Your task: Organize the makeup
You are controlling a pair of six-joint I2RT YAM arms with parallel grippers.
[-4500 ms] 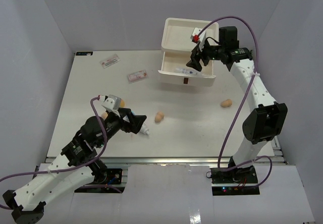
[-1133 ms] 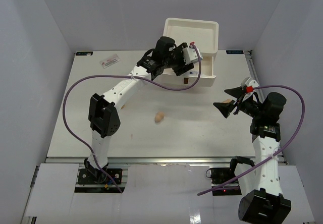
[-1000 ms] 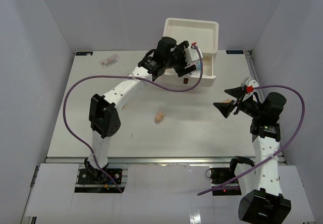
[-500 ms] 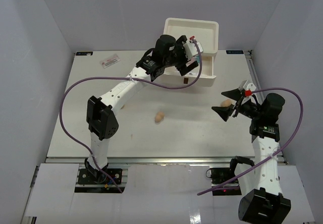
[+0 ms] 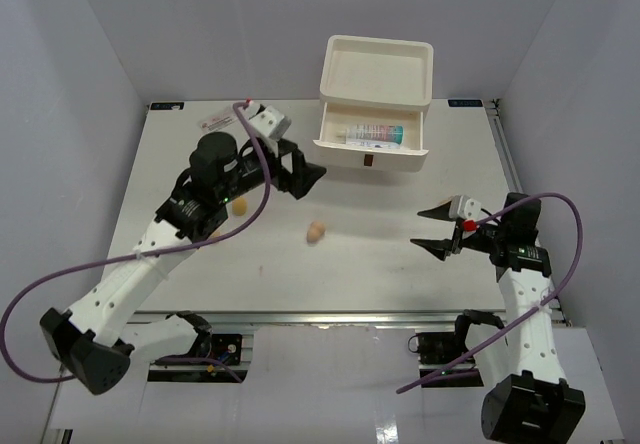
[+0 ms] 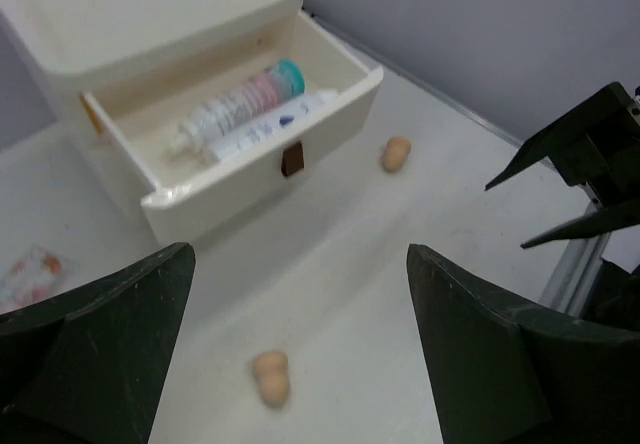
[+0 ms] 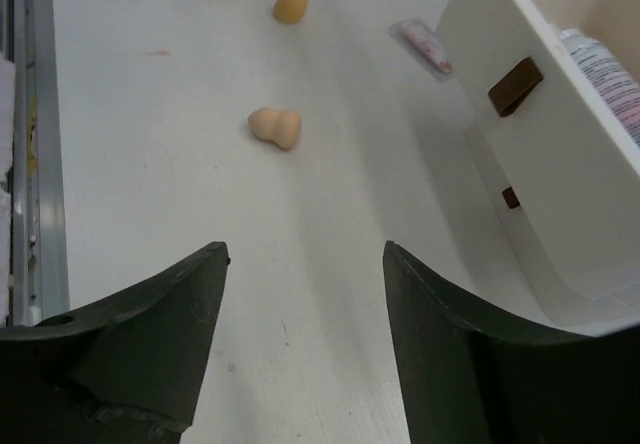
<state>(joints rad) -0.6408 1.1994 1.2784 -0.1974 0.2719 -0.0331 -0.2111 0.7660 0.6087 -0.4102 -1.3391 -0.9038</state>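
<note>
One sponge lies mid-table, well apart from edges.

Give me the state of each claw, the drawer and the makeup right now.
left claw: open, empty.
right claw: open, empty.
top drawer: pulled out.
pink-label tube: lying in the top drawer.
white bottle: lying in the top drawer beside the tube.
middle sponge: loose on the table.
right sponge: loose on the table.
pink packet: flat on the table, not in a drawer.
</note>
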